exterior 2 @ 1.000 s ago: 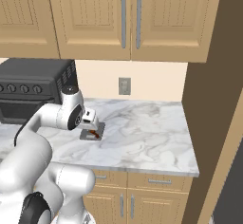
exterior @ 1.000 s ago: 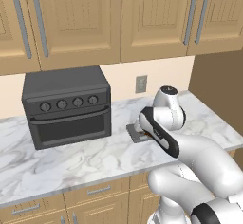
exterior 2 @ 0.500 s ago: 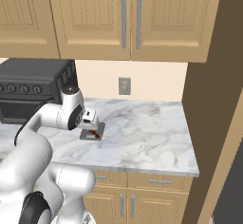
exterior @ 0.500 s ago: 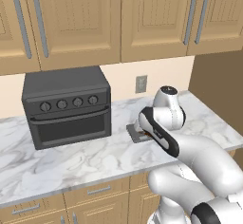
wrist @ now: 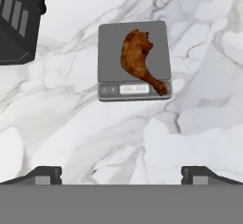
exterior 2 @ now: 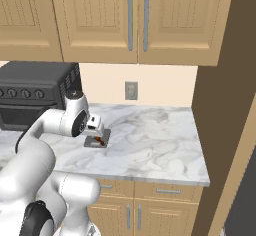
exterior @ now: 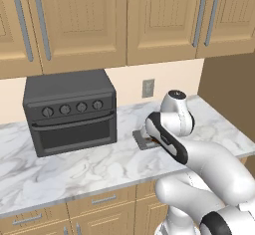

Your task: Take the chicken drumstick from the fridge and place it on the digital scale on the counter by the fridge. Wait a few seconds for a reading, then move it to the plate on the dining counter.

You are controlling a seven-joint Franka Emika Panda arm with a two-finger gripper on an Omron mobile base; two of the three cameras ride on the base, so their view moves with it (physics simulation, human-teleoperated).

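Dark finger tips stand far apart at the near edge of the hand view, one (wrist: 45, 174) on each side, so the gripper (wrist: 121, 175) is wide open and holds nothing. It hangs above the marble counter (wrist: 71, 133), on the near side of the scale (wrist: 109, 52) and apart from it. Just beyond the tips lies bare veined marble, then the scale's front strip with its pale display, then its flat grey platform. The drumstick (wrist: 138, 59) lies on that platform, reddish-brown and glossy, its thick end toward the scale's far edge and its narrow end reaching down over the front strip near the display's right corner. From the right base view the gripper (exterior 2: 95, 128) sits right over the scale (exterior 2: 103, 142), with a bit of the drumstick (exterior 2: 98, 142) showing beneath it. From the left base view the arm covers most of the scale (exterior: 141, 140), of which only a corner shows. Left of the scale, well apart from it, stands the black toaster oven (exterior: 72, 112) with four knobs. Behind the scale a wall outlet (exterior: 148, 87) sits on the cream wall, and above it run wooden cabinets (exterior: 124, 20) with long silver handles.
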